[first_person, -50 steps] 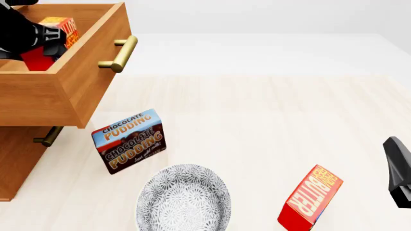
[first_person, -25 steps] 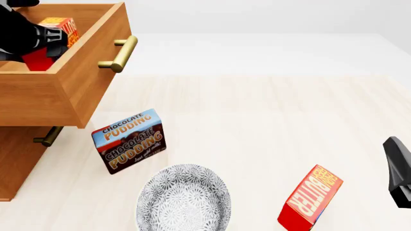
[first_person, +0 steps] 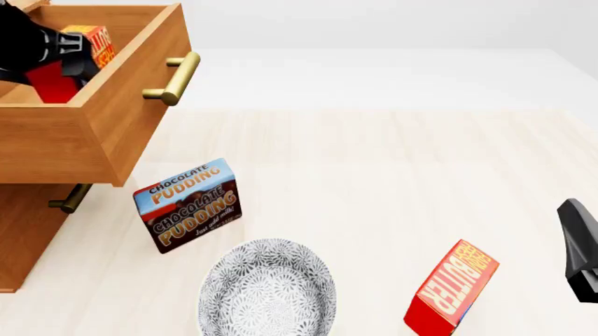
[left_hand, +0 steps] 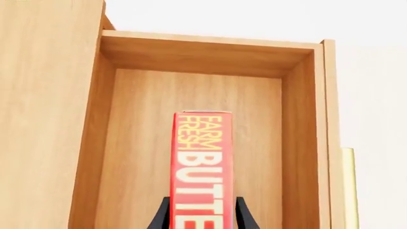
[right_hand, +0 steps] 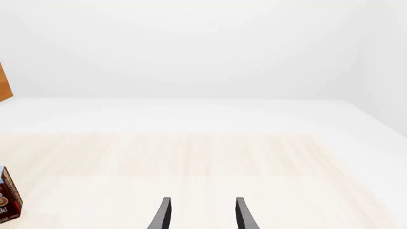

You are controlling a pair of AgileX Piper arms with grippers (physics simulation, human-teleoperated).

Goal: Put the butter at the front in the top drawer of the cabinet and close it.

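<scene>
Pale tabletop [first_person: 393,182] lies beyond; your left gripper [left_hand: 202,220], jaws clamped on the butter [left_hand: 203,167], holds it above the open top drawer [left_hand: 190,109]. Lower it squarely onto the drawer's floor, away from its walls, before releasing.

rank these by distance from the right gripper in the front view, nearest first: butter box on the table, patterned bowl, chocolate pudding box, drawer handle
1. butter box on the table, just left of the right gripper.
2. patterned bowl, near edge, centre-left.
3. chocolate pudding box, further left.
4. top drawer handle, far left, up high.
</scene>
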